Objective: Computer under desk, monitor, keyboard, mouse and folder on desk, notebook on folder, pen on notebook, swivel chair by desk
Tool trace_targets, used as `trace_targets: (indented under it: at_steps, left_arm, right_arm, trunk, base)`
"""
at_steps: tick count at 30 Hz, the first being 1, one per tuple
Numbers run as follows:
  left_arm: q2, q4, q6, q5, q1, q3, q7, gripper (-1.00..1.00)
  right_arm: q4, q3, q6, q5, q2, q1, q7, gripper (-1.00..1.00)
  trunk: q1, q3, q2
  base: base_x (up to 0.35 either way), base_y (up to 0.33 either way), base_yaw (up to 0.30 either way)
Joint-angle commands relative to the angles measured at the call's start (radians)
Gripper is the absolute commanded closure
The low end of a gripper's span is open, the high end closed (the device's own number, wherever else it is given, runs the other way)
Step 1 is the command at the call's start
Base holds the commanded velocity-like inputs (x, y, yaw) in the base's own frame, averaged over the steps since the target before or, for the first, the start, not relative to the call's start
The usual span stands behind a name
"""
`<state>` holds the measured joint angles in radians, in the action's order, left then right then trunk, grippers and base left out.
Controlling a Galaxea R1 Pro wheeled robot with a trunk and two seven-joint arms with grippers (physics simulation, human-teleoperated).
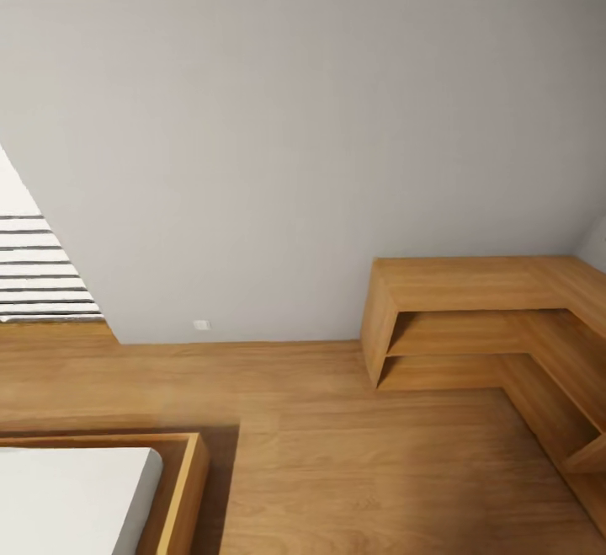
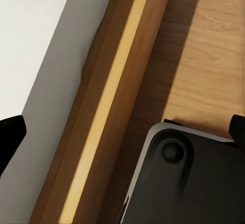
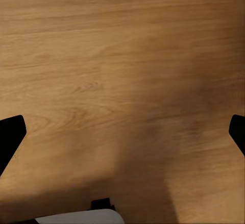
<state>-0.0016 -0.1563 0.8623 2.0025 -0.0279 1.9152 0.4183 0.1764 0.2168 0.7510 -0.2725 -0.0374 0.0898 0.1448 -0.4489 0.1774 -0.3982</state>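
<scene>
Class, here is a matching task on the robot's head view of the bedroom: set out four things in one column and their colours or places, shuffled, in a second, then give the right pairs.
Things:
1. wall
2. corner shelf unit
3. bed
4. window blind

Descriptions:
A. striped, at the left edge
B. wooden frame with a white mattress, lower left
C. plain grey, filling the upper part
D. wooden with open shelves, at the right

Pairs: 1-C, 2-D, 3-B, 4-A

Wood floor [image 1: 337, 454] bearing a bare corner shelf [image 1: 471, 285] by the wall and a bed [image 1: 181, 488] with white mattress [image 1: 67, 496].
</scene>
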Motion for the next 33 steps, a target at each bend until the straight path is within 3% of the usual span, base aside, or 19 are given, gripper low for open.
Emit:
trace_targets:
  at_steps: [1,24,33]
  left_arm:
    - [0.000,-0.002,0.003,0.001,-0.001,0.008,0.010,-1.00]
    - [0.000,-0.002,0.001,0.001,-0.001,0.008,0.010,-1.00]
    - [0.000,-0.002,-0.036,0.001,-0.001,0.008,0.010,-1.00]
  right_arm:
    - [0.000,0.009,0.002,-0.005,-0.001,0.001,0.006,-1.00]
    - [0.000,0.009,0.002,-0.005,-0.001,0.001,0.006,-1.00]
    - [0.000,0.009,0.002,-0.005,-0.001,0.001,0.006,-1.00]
  trunk:
    - [-0.001,0.002,-0.002]
    - [-0.001,0.002,-0.002]
    - [-0.001,-0.006,-0.002]
  base:
    - [0.324,0.000,-0.071]
    - [0.324,0.000,-0.232]
    - [0.324,0.000,-0.225]
